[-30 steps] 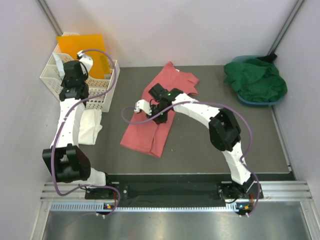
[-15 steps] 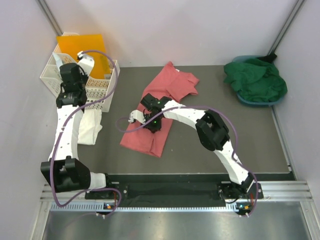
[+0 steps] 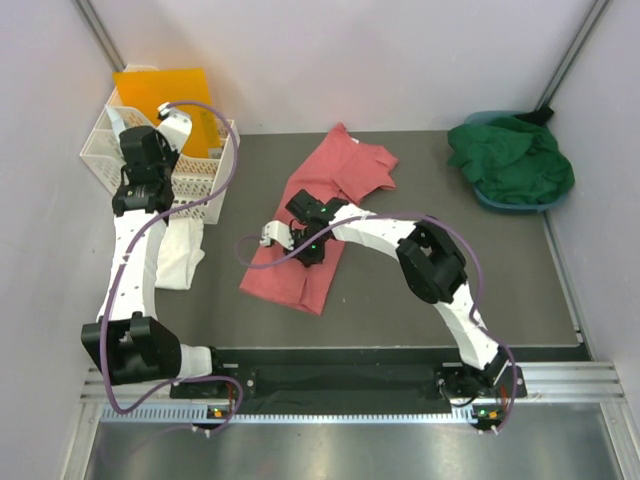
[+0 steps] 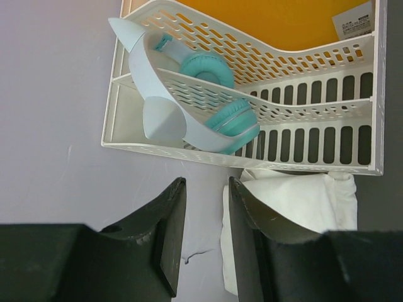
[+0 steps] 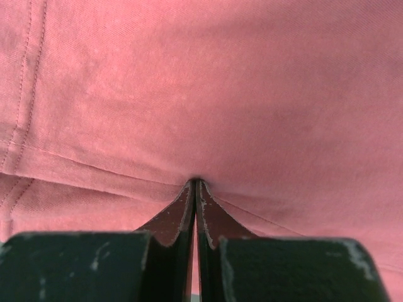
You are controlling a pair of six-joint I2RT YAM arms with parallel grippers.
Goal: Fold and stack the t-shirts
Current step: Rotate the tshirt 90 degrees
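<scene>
- Salmon-pink t-shirt [image 3: 325, 200]: lies slantwise at the middle of the bench [image 3: 420, 290], with one sleeve spread at its far end. The near part looks doubled over. I judge the fold begun but not finished.
- Right gripper [image 5: 195, 185]: low on the pink cloth, jaws clenched tight with the tips pressed into a crease. Whether any cloth is caught between them cannot be told.
- White t-shirt [image 3: 180, 250]: a compact bundle at the left edge of the bench, just beside the near wall of the lattice basket [image 3: 205, 190]. It is probably folded, but how neatly cannot be told.
- Left gripper [image 4: 206, 185]: hangs above the basket's near edge and the white bundle, jaws partly apart and grasping nothing.
- Dark green t-shirt [image 3: 515, 160]: crumpled in a blue basin [image 3: 490, 200] at the far right, well apart from the others and not folded.
- Stack: none is formed, and the three shirts lie in three separate places.
- Assessment: roughly a third done. Left to do are finishing the pink fold, folding the green one and stacking all three.
</scene>
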